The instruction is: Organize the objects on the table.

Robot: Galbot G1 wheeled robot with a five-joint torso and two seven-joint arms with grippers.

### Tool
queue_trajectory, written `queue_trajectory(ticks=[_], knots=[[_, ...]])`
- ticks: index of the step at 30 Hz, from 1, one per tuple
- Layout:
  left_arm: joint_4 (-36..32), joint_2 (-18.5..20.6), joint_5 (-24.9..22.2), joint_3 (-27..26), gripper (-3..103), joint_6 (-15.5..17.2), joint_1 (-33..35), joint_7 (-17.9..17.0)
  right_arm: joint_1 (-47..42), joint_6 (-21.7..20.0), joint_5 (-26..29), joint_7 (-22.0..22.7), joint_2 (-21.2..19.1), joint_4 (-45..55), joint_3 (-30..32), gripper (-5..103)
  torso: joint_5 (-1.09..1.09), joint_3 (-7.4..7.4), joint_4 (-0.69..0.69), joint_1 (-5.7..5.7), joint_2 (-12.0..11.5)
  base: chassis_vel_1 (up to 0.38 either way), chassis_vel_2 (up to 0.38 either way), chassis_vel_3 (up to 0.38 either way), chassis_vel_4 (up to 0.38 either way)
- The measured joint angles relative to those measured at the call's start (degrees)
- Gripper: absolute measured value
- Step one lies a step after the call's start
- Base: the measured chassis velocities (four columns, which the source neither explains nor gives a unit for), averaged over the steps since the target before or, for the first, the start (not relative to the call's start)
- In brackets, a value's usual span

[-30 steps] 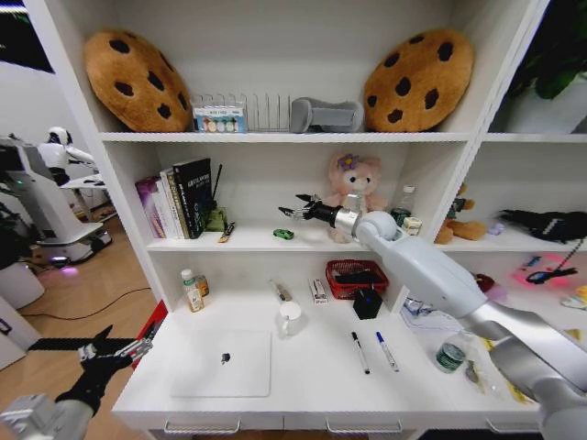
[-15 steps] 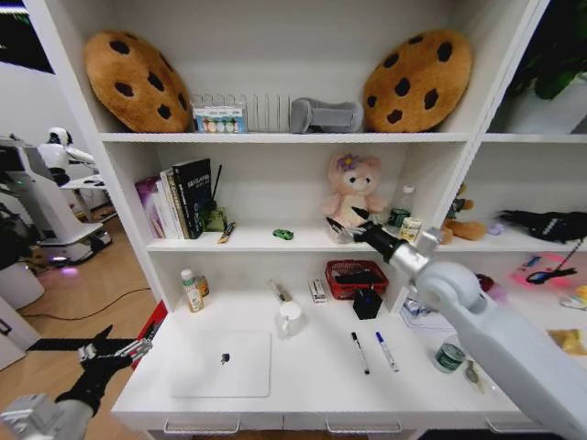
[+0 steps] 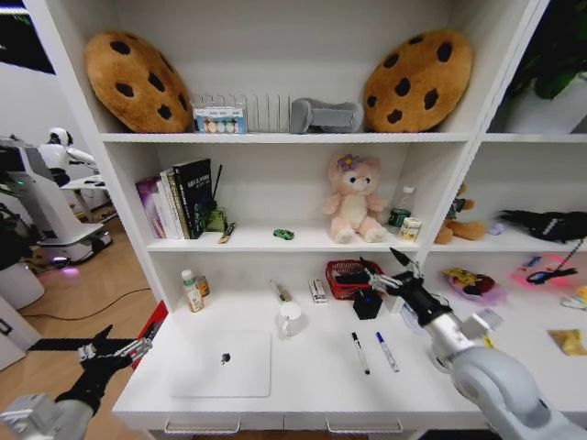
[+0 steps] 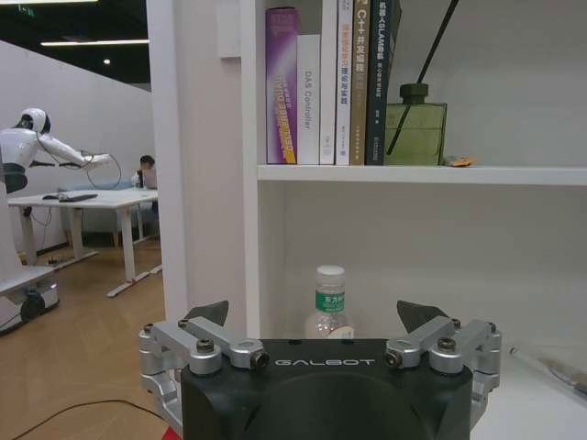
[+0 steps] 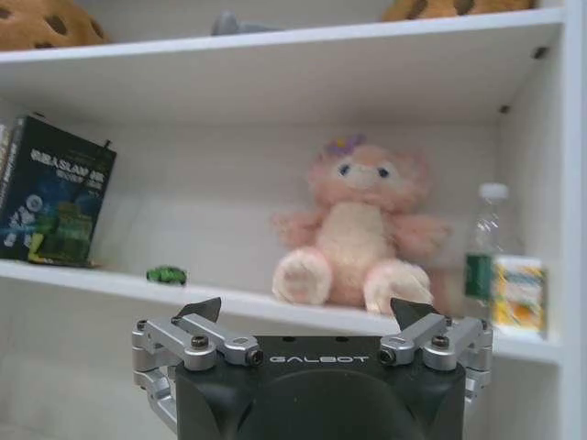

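Note:
The silver-white laptop [image 3: 223,363] lies shut on the left of the white table [image 3: 312,390]. Two marker pens [image 3: 359,352] [image 3: 386,351] lie side by side right of centre. A small clear green-labelled bottle [image 3: 191,291] [image 4: 327,307] stands at the table's back left. The green oval gadget [image 3: 283,235] [image 5: 166,274] rests on the middle shelf. My right gripper [image 3: 390,270] [image 5: 307,310] hangs open and empty above the table's right part, facing the shelf. Off the table's left edge, my left gripper [image 3: 115,348] [image 4: 316,313] is open and empty.
A red basket [image 3: 356,275], a black box [image 3: 367,302] and a white mug [image 3: 290,318] stand at the table's back. A pink plush toy [image 3: 353,197], books [image 3: 179,197] and another bottle [image 3: 400,209] fill the middle shelf. Another robot [image 3: 37,202] stands far left.
My right arm has drawn back from the middle shelf, down and to the right, leaving the green gadget on the shelf. The left arm has not moved.

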Motion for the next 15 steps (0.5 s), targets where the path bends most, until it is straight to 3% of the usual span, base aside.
queue_trajectory(ticks=[3, 4, 5, 8, 15], knots=[[0.0, 0.0, 0.0, 0.0, 100, 0.0, 0.0, 0.0, -6.8, 4.1, -5.1, -0.1, 10.3, -0.6, 0.4, 100, 0.02, 0.0, 0.0, 0.0, 0.0, 0.0, 0.0, 0.0, 0.0], [0.0, 0.0, 0.0, 0.0, 100, 0.0, 0.0, 0.0, -6.8, 4.1, -5.1, -0.1, 10.3, -0.6, 0.4, 100, 0.02, 0.0, 0.0, 0.0, 0.0, 0.0, 0.0, 0.0, 0.0], [0.0, 0.0, 0.0, 0.0, 100, 0.0, 0.0, 0.0, -8.3, 4.6, -6.0, 0.7, 13.9, -1.0, -0.2, 100, 0.0, -0.01, 0.01, 0.0, 0.0, 0.0, 0.0, 0.0, 0.0], [0.0, 0.0, 0.0, 0.0, 100, 0.0, 0.0, 0.0, -10.0, 5.5, -6.6, 0.8, 17.1, -2.0, -1.3, 100, -0.02, 0.0, 0.04, 0.0, 0.0, 0.0, 0.0, 0.0, 0.0], [0.0, 0.0, 0.0, 0.0, 100, 0.0, 0.0, 0.0, -9.9, 8.9, -8.4, -1.7, 19.1, -6.7, -3.1, 100, 0.01, 0.01, 0.04, 0.01, 0.0, 0.0, 0.0, 0.0, 0.0]])
